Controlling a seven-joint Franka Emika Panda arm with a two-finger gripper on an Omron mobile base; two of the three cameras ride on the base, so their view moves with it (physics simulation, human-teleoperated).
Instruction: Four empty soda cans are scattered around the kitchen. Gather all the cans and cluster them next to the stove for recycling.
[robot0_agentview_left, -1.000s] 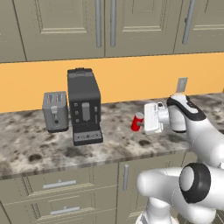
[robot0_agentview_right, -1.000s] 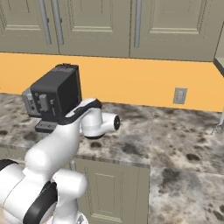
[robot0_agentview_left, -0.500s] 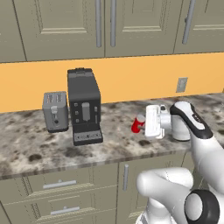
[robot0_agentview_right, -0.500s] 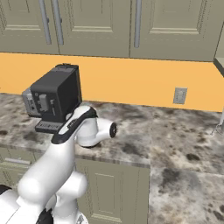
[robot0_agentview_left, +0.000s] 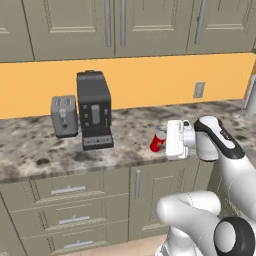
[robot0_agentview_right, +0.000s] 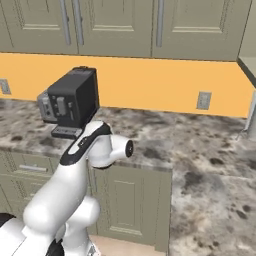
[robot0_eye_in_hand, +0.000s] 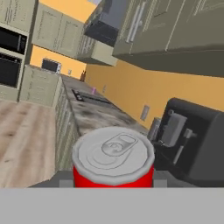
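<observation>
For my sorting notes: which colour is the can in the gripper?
Red, with a silver top: the soda can shows best in the hand view.

coffee machine (robot0_agentview_left: 94, 110) upright on counter (robot0_agentview_left: 45, 150) | toaster (robot0_agentview_left: 64, 116) just beside

Speckled granite counter (robot0_agentview_left: 125, 145) above grey-green drawers. A black coffee machine (robot0_agentview_left: 94, 110) stands on it against the orange wall, and a silver toaster (robot0_agentview_left: 64, 116) stands just left of the machine, apart from it.
</observation>
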